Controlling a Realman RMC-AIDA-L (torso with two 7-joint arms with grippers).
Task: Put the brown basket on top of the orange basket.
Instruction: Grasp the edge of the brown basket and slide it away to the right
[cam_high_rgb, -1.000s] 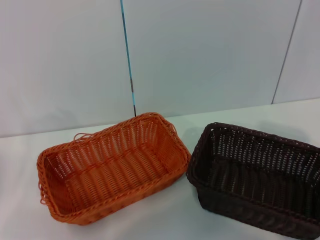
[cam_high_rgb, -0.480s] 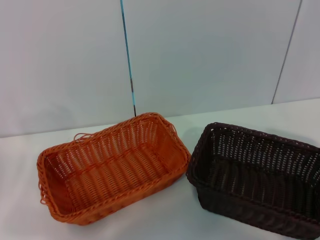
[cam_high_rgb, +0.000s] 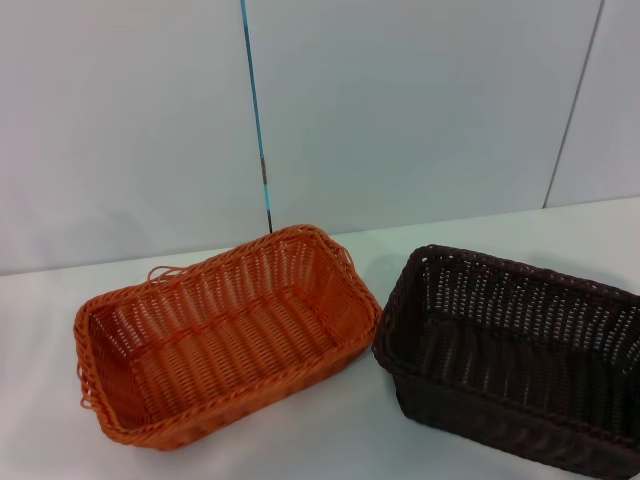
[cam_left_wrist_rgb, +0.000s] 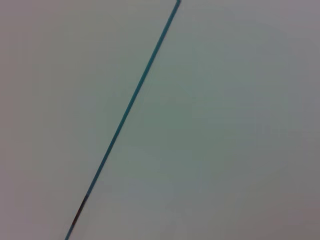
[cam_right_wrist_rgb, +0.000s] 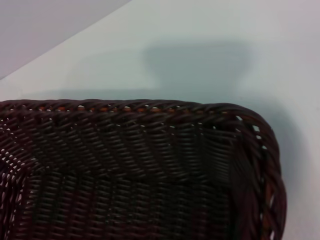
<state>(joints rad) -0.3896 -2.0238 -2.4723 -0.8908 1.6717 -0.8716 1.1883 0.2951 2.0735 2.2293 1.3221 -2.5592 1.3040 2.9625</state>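
Pre-grasp | brown basket (cam_high_rgb: 510, 365) at 3 o'clock beside orange basket (cam_high_rgb: 225, 335), worktop (cam_high_rgb: 40, 400) | no gripper visible, jaws: can't tell | next I grab brown rim.

Neither arm nor gripper shows in the head or wrist views.

A pale, white table (cam_high_rgb: 330, 440) carries both baskets, which stand upright on it with their open mouths up. The orange basket (cam_high_rgb: 225, 335) sits toward the robot's left, turned at an angle, with a loose strand curling off its far rim and another at its near left corner. The brown basket (cam_high_rgb: 510, 355) sits to the right, just beside the orange one with their nearest corners touching, and its braided rim (cam_right_wrist_rgb: 150, 107) casts a soft shadow on the table.
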